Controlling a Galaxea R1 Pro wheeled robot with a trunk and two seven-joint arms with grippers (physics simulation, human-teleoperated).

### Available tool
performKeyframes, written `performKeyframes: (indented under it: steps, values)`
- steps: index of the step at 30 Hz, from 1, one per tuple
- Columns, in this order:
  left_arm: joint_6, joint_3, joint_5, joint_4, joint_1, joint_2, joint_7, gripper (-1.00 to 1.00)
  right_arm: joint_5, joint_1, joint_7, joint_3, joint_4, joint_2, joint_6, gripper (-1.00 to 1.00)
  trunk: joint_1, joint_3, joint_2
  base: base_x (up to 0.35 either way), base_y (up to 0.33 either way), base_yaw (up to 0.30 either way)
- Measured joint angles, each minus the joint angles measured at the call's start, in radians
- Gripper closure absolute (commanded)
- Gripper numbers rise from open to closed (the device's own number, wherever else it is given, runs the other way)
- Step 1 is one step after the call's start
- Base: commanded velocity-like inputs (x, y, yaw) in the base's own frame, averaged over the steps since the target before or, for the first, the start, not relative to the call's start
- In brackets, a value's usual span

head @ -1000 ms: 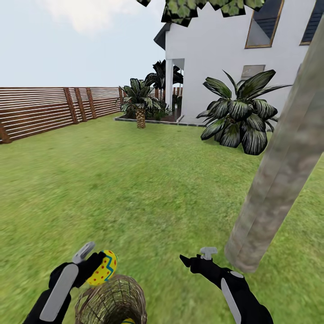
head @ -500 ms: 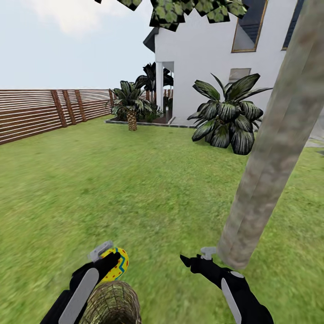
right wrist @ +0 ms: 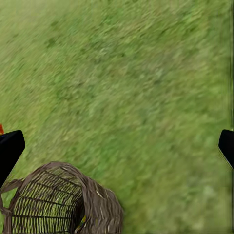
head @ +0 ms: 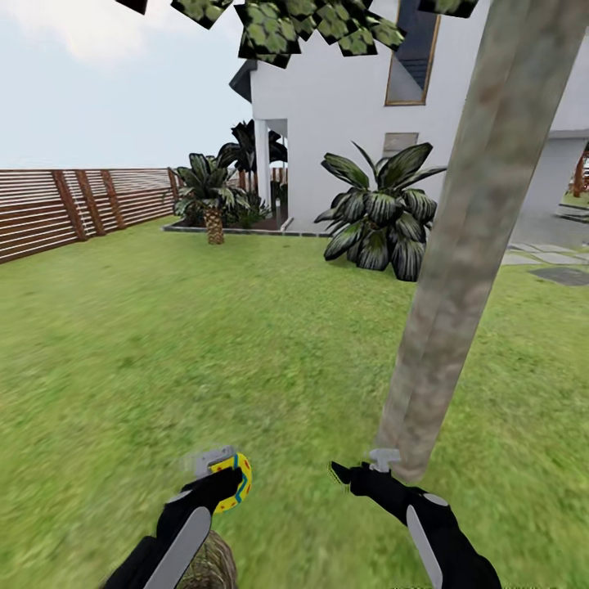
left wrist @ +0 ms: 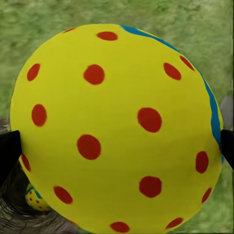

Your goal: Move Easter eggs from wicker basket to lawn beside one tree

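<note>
Taking the thick, mottled grey-brown tree trunk [head: 470, 237] as the landmark: far to its left a brown slatted wooden fence [head: 49, 211] borders the wide bright green lawn [head: 204, 343]. Nearer the robot, well left of the trunk's base, the left gripper [head: 219, 474] pinches a yellow Easter egg with red dots and a blue-green zigzag band [head: 231, 483], its dark fingertips [left wrist: 9, 151] pressed to the egg's two sides in the left wrist view. Just below that held egg sits the small tan open-weave wicker basket [head: 209, 564], mostly hidden by the left arm. In the left wrist view a second dotted yellow egg [left wrist: 33, 199] peeks out beneath the held one; whether it lies inside the basket cannot be told for certain. The right wrist view shows mostly grass, with part of the basket's open weave [right wrist: 53, 204] at the lower left. The right gripper [head: 360, 468] hovers just beside the trunk's base, jaws spread with nothing between them. Behind the trunk stand a dark broad-leaved plant [head: 378, 211] and a white house [head: 343, 90].
</note>
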Motion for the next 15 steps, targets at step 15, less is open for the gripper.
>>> performKeyframes:
  steps: [15]
  values:
    - [-0.026, -0.138, -0.002, 0.009, -0.001, -0.001, -0.001, 1.00, 0.000, 0.000, 0.009, -0.034, 0.000, -0.001, 0.000, -1.00, -0.039, 0.049, 0.070, 0.000, 0.000, -0.216]
